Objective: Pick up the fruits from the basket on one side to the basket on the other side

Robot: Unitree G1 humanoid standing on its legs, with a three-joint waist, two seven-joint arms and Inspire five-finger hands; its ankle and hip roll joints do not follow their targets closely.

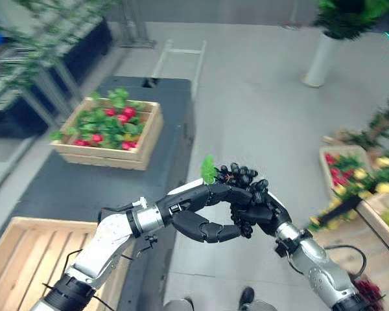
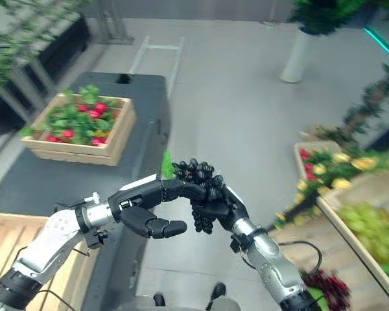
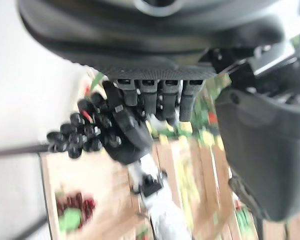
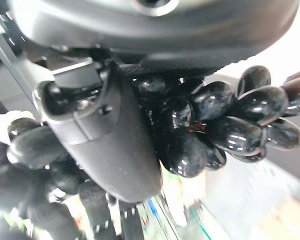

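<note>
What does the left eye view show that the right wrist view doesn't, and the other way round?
The left eye view alone shows the wooden crate of red fruit and leaves on the dark table, the empty slatted crate at lower left, and the bunch's green leaf. The right wrist view alone shows the glossy single grapes up close, pressed against the palm. Both show the dark grape bunch held in the right hand, with the left hand reaching in at it.
</note>
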